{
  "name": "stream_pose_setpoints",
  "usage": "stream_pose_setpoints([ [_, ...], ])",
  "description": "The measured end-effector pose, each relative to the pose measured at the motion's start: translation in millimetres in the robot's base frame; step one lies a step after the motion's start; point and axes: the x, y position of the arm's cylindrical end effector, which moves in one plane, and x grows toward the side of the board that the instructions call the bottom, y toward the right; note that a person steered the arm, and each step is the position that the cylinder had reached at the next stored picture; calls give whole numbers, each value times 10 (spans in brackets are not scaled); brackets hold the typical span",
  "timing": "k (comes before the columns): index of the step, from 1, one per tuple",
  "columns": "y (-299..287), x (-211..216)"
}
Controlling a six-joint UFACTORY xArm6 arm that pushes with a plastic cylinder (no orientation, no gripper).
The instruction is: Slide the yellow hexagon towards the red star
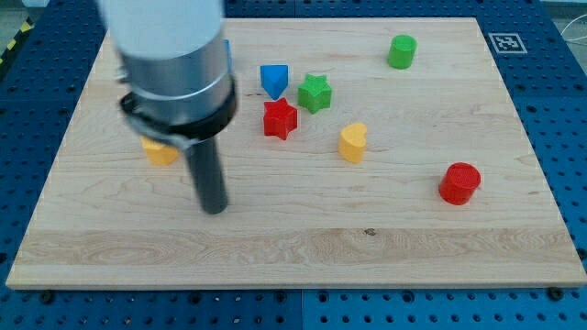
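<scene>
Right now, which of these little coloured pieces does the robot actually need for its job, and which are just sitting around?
Needed:
- yellow hexagon, partly hidden behind the arm
- red star
- my tip, at the hexagon's lower right

Just lying about:
- blue block
- green star
- yellow heart
- green cylinder
- red cylinder

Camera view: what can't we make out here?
- Yellow block at the view's left: partly hidden behind the arm's body, so its hexagon shape can't be confirmed.
- A sliver of blue shows past the arm's right side; what it is can't be told.
- My tip: visible, below and right of the yellow block; contact can't be judged.
- Arm's upper part: cut off by the view's top and motion-blurred.
- Marker at top right: too small to read.
</scene>
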Motion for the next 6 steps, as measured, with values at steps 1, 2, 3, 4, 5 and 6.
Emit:
stream_pose_setpoints([
  [1, -645, -23],
  [2, -1132, -482],
  [3, -1268, -990],
  [4, -1110, -1086],
  [5, -706, -995],
  [6, -311, -832],
])
